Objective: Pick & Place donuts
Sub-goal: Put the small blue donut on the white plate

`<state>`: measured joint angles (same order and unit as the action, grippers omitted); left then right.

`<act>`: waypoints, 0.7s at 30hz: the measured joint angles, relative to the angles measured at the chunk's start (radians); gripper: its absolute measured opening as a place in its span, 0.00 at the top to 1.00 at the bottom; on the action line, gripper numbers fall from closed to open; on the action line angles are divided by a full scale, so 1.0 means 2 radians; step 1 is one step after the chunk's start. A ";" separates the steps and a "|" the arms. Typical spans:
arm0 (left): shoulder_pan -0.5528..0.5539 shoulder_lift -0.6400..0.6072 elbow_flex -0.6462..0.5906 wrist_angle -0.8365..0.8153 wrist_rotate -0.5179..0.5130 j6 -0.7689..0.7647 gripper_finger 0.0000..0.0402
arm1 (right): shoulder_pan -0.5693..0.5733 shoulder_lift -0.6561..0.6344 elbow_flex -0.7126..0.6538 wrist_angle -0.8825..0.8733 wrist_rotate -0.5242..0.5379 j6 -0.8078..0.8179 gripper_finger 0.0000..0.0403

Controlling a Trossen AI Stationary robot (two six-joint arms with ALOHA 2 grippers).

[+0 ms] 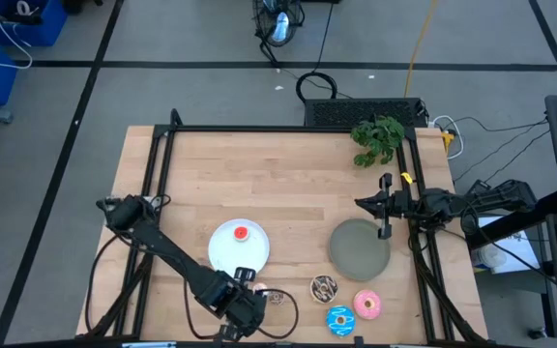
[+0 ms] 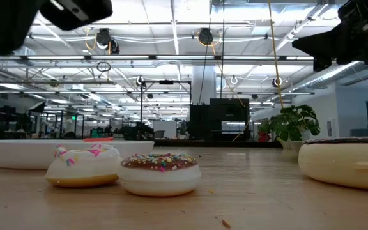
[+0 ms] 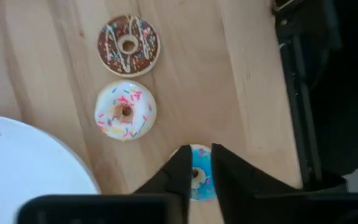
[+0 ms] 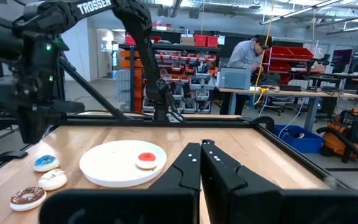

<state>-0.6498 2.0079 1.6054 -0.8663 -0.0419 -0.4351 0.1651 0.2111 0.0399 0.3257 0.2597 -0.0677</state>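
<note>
White plate (image 1: 222, 253), grey plate (image 1: 359, 246), green plant (image 1: 377, 138), wooden table (image 1: 259, 184)

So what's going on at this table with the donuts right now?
The left gripper is down over a small blue donut on the table, just beside the white plate. A white sprinkled donut and a chocolate donut lie on the wood nearby. A red donut already sits on the white plate. The right gripper is shut and waits near the grey plate, which has nothing on it.
</note>
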 joint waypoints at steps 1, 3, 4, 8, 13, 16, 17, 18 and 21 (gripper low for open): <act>0.000 0.004 0.000 0.000 0.004 0.000 0.77 | 0.000 0.000 0.000 0.000 0.000 0.000 1.00; 0.000 0.009 0.000 0.000 0.011 0.000 0.68 | 0.000 0.000 0.000 0.000 0.000 0.000 1.00; -0.002 0.011 0.000 0.000 0.012 0.000 0.64 | 0.000 0.000 0.000 0.000 0.000 0.000 1.00; -0.011 0.023 0.000 -0.010 0.009 0.008 0.46 | 0.000 0.000 0.000 0.000 0.000 0.000 1.00; -0.023 0.039 0.000 -0.040 0.008 0.012 0.31 | 0.000 0.000 0.000 0.000 0.000 -0.002 1.00; -0.027 0.049 0.000 -0.042 -0.003 0.012 0.26 | 0.000 0.000 0.000 0.000 0.000 -0.002 1.00; -0.027 0.050 0.000 -0.041 -0.007 0.012 0.24 | 0.000 0.000 0.000 -0.001 0.000 -0.002 1.00; -0.027 0.051 0.000 -0.040 -0.013 0.012 0.23 | 0.000 0.000 0.000 -0.001 0.000 -0.001 1.00; -0.027 0.050 0.000 -0.040 -0.022 0.008 0.19 | 0.000 0.000 0.000 -0.001 0.000 0.002 1.00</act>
<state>-0.7029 2.1086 1.6058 -0.9466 -0.0865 -0.4197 0.1652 0.2115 0.0399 0.3244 0.2596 -0.0647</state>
